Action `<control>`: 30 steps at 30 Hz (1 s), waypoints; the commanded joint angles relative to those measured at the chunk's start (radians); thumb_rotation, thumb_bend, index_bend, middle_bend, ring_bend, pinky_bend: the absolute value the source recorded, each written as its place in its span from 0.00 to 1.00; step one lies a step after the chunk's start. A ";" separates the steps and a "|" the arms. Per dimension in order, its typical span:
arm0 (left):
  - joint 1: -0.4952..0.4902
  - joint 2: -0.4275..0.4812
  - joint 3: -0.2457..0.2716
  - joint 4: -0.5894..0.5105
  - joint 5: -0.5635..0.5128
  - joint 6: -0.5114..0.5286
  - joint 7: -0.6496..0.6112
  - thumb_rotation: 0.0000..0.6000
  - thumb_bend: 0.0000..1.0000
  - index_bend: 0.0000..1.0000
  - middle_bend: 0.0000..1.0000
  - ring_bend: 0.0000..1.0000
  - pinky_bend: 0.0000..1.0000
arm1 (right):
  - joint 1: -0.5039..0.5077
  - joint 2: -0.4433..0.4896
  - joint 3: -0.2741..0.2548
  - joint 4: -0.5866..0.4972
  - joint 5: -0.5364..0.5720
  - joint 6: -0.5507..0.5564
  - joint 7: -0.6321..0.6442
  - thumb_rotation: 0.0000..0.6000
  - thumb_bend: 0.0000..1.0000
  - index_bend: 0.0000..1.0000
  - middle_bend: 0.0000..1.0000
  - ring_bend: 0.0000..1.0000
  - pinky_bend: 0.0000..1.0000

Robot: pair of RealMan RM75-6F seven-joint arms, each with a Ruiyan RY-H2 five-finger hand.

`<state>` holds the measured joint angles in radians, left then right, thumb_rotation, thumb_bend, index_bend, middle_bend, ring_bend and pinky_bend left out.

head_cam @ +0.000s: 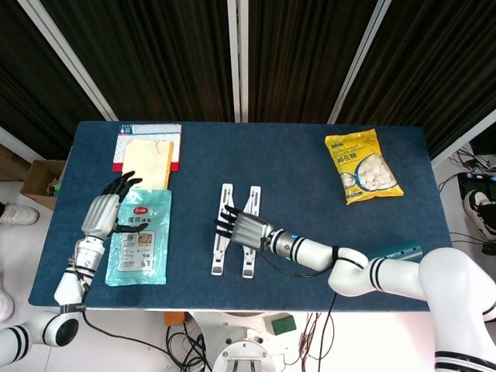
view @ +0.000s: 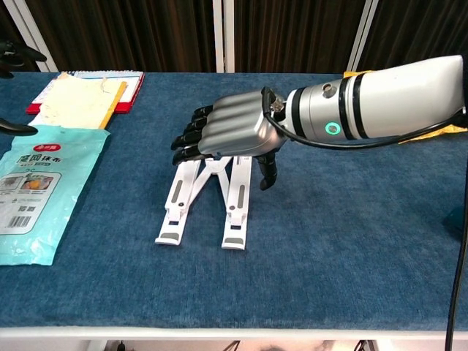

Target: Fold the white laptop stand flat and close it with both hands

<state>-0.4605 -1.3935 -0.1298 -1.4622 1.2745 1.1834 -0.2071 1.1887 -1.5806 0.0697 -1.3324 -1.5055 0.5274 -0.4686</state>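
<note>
Well, from the head view the white laptop stand (head_cam: 237, 231) lies on the blue felt-like tabletop (head_cam: 310, 163), near its middle, its two slim rails side by side with crossed struts between them. The right hand (head_cam: 242, 226) reaches in over the stand's middle, silver back up, dark fingers stretched out and apart, holding nothing. The left hand (head_cam: 106, 209) sits far off at the left edge, fingers spread, above a teal packet (head_cam: 139, 236); a notebook (head_cam: 147, 151), a yellow snack bag (head_cam: 363, 166) and a teal cylinder (head_cam: 391, 253) lie around. In the chest view the right hand (view: 227, 135) hovers palm down over the stand (view: 208, 194), its ribbed metal shell glossy, thumb (view: 268, 170) pointing downward beside the right rail; whether it touches I cannot tell.
</note>
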 commanded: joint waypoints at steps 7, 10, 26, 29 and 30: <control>0.021 -0.003 -0.005 0.025 0.009 -0.002 -0.047 1.00 0.00 0.15 0.04 0.06 0.13 | 0.024 -0.097 -0.012 0.121 -0.041 0.027 0.075 1.00 0.00 0.00 0.00 0.00 0.00; 0.024 0.001 -0.007 0.025 0.012 -0.003 -0.051 1.00 0.00 0.15 0.03 0.06 0.13 | 0.038 -0.124 -0.010 0.156 -0.040 0.014 0.106 1.00 0.00 0.00 0.00 0.00 0.00; 0.054 0.006 -0.011 0.037 0.022 0.002 -0.083 1.00 0.00 0.15 0.03 0.06 0.13 | 0.121 -0.210 -0.003 0.282 -0.063 -0.039 0.249 1.00 0.02 0.03 0.19 0.03 0.04; 0.060 0.006 -0.010 0.039 0.028 0.006 -0.089 1.00 0.00 0.15 0.03 0.06 0.13 | 0.123 -0.215 -0.007 0.297 -0.078 -0.013 0.296 1.00 0.12 0.19 0.28 0.12 0.10; 0.062 0.007 -0.009 0.040 0.029 0.008 -0.090 1.00 0.00 0.15 0.03 0.06 0.13 | 0.122 -0.214 -0.008 0.299 -0.085 -0.001 0.310 1.00 0.17 0.25 0.31 0.16 0.12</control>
<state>-0.3988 -1.3871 -0.1394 -1.4228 1.3034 1.1906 -0.2971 1.3086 -1.7914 0.0636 -1.0421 -1.5793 0.5090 -0.1798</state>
